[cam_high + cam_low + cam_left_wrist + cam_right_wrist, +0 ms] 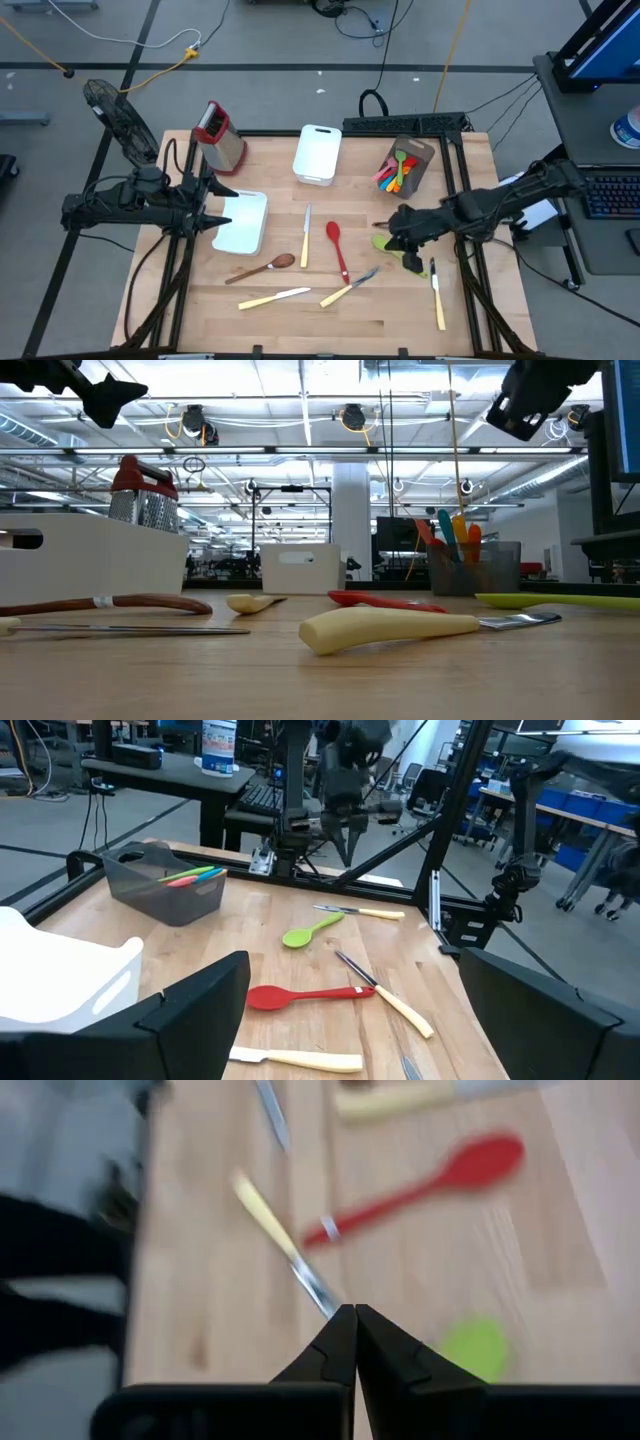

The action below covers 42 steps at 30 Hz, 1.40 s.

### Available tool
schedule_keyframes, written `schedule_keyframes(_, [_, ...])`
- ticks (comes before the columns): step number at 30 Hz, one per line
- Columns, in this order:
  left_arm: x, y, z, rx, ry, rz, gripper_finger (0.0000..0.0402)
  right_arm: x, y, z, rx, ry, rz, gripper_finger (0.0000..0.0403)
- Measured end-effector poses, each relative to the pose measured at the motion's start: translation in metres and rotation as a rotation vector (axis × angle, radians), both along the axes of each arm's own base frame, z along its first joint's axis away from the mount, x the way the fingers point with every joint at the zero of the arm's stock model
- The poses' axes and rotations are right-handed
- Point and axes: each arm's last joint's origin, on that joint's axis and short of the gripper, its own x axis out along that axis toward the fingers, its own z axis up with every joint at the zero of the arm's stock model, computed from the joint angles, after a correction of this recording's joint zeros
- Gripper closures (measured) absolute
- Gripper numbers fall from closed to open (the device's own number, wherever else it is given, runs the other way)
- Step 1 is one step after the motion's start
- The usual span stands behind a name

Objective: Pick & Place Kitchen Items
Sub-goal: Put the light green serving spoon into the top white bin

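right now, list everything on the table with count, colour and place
knives: four, cream handles, loose on the centre and right of the table
red spoon: one, centre
wooden spoon: one, brown, left of centre
green spoon: one, under the right arm
holder: one, grey, back right, holding coloured utensils
tubs: two, white, back centre and left
grater: one, metal with red top, back left
left claw: open, over the left tub
right claw: shut, above the green spoon
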Motion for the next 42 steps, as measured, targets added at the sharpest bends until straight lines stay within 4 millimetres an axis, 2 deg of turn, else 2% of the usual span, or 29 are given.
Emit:
schedule_keyframes(4, [0.000, 0.000, 0.000, 0.001, 0.000, 0.000, 0.0034, 0.011, 0.004, -0.006, -0.079, 0.235, 0.009, 0.0403])
schedule_keyframes(8, [0.000, 0.000, 0.000, 0.001, 0.000, 0.000, 0.0034, 0.015, 0.005, -0.020, -0.117, 0.452, -0.029, 0.0403])
schedule_keyframes(15, [0.000, 0.000, 0.000, 0.002, 0.000, 0.000, 0.0034, 0.013, 0.006, -0.038, -0.099, 0.666, -0.067, 0.0403])
schedule_keyframes(32, [0.000, 0.000, 0.000, 0.002, -0.001, 0.000, 0.0034, 0.014, 0.005, -0.038, -0.064, 0.676, -0.120, 0.0398])
schedule_keyframes(37, [0.000, 0.000, 0.000, 0.002, -0.001, 0.000, 0.0034, 0.017, 0.006, -0.038, -0.056, 0.655, -0.119, 0.0368])
schedule_keyframes(42, [0.000, 0.000, 0.000, 0.002, -0.001, 0.000, 0.0034, 0.018, 0.007, -0.038, -0.039, 0.643, -0.138, 0.0312])
